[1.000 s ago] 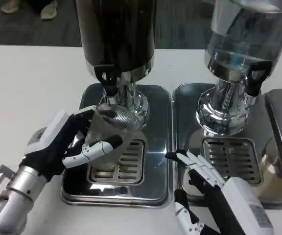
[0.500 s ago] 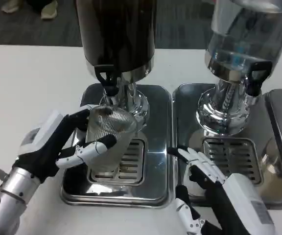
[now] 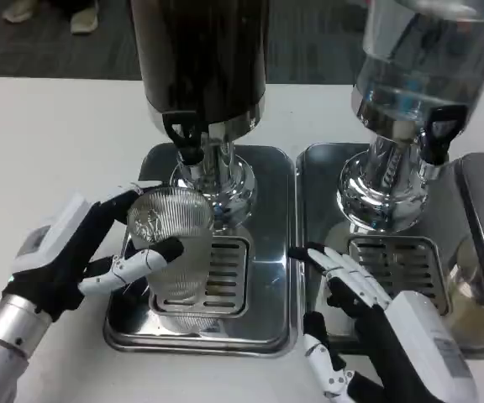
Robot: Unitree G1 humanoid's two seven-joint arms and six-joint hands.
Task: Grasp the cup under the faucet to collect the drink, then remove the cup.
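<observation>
The left hand (image 3: 74, 252) grips the clear ribbed glass cup (image 3: 172, 252) over the near-left part of the shiny steel drip tray (image 3: 267, 243), near the black faucet (image 3: 183, 134). The right hand (image 3: 368, 311) rests empty, fingers spread.

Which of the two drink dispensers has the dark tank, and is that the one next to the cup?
The left dispenser has the dark tank; the right dispenser is clear. The ribbed cup, held by the left hand, is over the left one's drip tray.

Bright overhead light, glare on steel tray (image 3: 267, 180); slightly soft focus
</observation>
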